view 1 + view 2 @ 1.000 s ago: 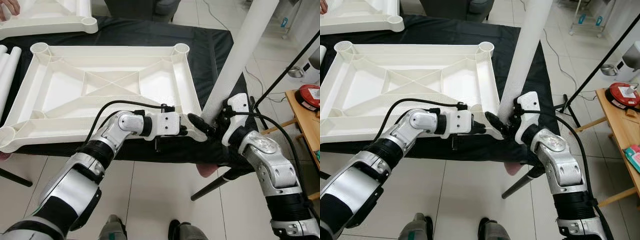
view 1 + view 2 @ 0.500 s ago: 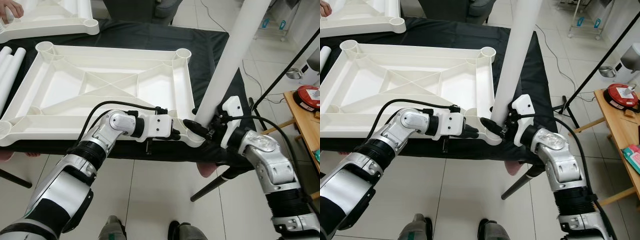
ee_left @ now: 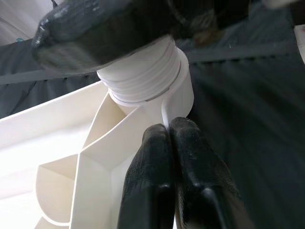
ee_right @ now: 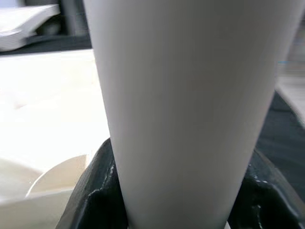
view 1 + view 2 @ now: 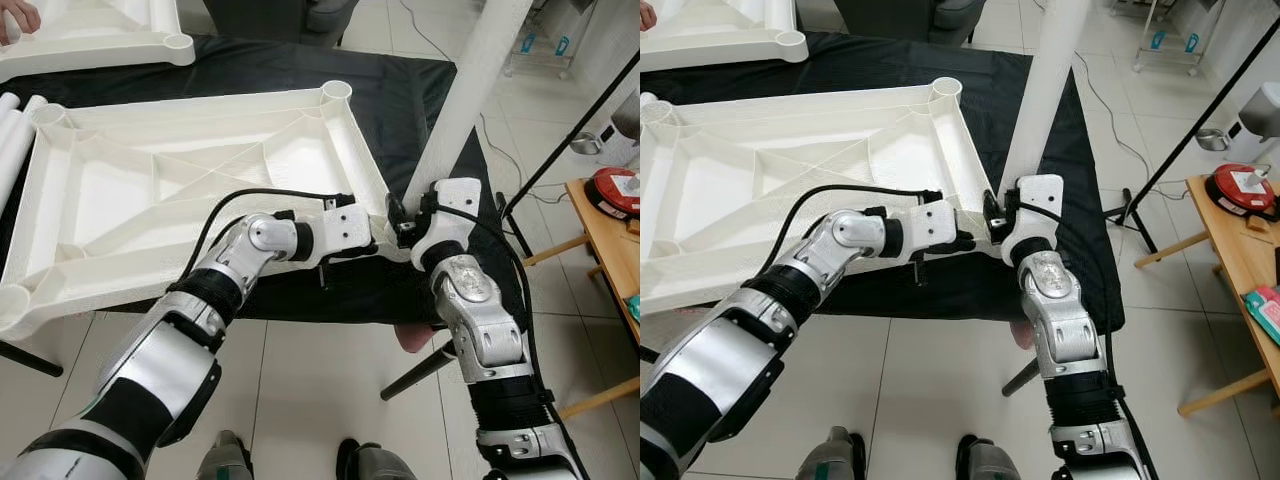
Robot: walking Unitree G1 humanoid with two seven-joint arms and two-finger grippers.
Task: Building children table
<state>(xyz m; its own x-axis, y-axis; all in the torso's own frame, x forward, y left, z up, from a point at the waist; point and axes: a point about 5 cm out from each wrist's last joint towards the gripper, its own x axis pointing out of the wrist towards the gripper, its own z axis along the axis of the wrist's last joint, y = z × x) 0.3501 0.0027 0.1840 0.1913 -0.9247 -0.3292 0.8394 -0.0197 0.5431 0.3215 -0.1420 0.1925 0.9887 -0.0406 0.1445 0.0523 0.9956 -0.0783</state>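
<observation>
1. Up front, the left gripper (image 3: pixel 169 143) pinches the near corner of the white tabletop frame (image 5: pixel 200 180), fingers closed on its rim just below the corner socket (image 3: pixel 157 90).
2. Beside it, the right gripper (image 5: pixel 405 222) clamps the base of a long white table leg (image 5: pixel 465 100), which stands tilted in that socket with its threaded end showing.
3. Beneath both, the frame lies upside down and skewed on a worktop (image 5: pixel 400 100) draped in black cloth.
4. Farther back, a second white frame (image 5: pixel 100 40) rests at the far edge, a person's hand (image 5: pixel 18 18) on it.
5. Spare white tubes (image 5: pixel 12 130) lie at the far left.
</observation>
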